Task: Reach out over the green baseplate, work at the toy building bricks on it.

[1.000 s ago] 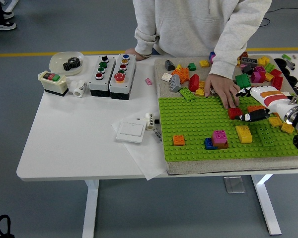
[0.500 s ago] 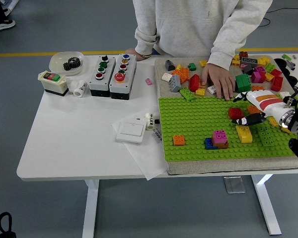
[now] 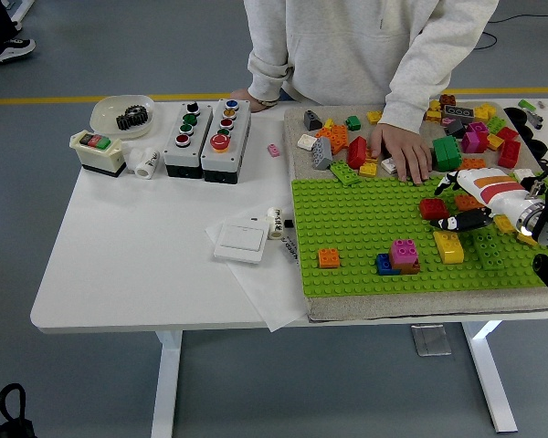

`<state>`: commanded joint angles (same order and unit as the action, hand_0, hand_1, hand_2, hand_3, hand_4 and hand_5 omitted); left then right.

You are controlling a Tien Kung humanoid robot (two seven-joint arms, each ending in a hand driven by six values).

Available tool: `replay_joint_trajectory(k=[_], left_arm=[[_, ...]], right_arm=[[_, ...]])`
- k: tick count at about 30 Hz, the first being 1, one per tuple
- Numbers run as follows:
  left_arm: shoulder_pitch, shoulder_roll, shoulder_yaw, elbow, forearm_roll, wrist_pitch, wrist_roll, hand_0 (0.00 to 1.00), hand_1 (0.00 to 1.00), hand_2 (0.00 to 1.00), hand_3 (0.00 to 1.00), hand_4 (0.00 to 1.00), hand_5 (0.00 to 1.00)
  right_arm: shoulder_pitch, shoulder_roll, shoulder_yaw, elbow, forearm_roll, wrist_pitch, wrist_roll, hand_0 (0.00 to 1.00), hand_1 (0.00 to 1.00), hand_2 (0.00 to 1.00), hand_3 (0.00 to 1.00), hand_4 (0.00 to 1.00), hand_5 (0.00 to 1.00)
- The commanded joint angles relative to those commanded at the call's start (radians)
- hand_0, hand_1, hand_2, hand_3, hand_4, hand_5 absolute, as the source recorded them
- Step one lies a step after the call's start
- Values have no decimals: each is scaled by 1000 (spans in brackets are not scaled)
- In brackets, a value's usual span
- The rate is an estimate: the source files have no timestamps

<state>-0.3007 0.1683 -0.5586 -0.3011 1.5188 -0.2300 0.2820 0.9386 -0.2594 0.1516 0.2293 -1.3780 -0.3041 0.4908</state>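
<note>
Right hand: the right hand (image 3: 466,217) is extended from the right edge over the green baseplate (image 3: 365,228), black fingertips (image 3: 449,220) just beside the red brick (image 3: 432,208). Nothing appears to be held; fingers pointed left, how far spread cannot be told.
Left hand: not seen.
Task items: the baseplate lies on a beige mat (image 3: 393,306) on the right half of the desk (image 3: 137,246). Mounted on it: the red brick, a yellow brick (image 3: 447,246), a pink-on-blue stack (image 3: 399,256), an orange brick (image 3: 329,257), a dark green brick (image 3: 490,248).
Step in hand: judged to be the approach to the red brick, grasp not yet made.
Next move: fingers would have to be closed round the red brick without knocking the yellow one nearby.
Person: a hand (image 3: 401,151) is laid on the loose brick pile (image 3: 347,146) behind the baseplate, close to the robot's fingertips.
Surface: white desk; two button boxes (image 3: 206,139), a wall switch (image 3: 240,243) on paper.
Room: grey floor with a yellow line (image 3: 91,99).
</note>
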Motion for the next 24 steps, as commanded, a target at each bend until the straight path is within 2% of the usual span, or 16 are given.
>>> replay_joint_trajectory(k=[24], left_arm=[[-9, -1, -1, -3, 7, -6, 0, 730, 730, 701, 598, 659, 605]], right_arm=[[-7, 5, -26, 0, 13, -4, 2, 739, 651, 687, 600, 820, 521]])
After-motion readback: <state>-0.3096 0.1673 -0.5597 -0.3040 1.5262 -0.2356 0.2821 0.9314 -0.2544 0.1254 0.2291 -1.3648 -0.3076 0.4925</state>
